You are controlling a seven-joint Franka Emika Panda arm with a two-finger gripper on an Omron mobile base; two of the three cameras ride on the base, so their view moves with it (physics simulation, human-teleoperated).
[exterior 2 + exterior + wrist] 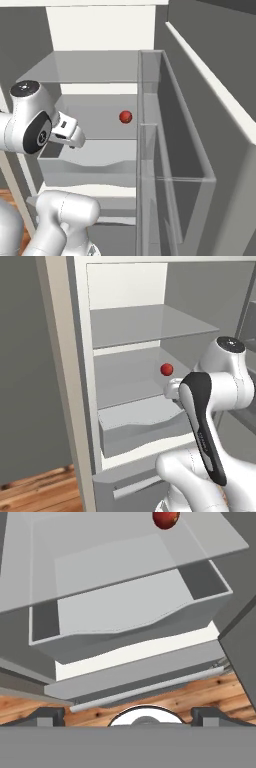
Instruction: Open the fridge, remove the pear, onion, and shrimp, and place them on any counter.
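With the fridge [85,406] open and our gripper [75,136] spread wide and empty, the onion [167,369] sits ahead and slightly above on the shelf [120,381], so we should rise, level out, and straddle it squarely.

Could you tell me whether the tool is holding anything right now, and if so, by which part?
Nothing is held. The tool is open and empty, short of the onion lying on the fridge shelf.
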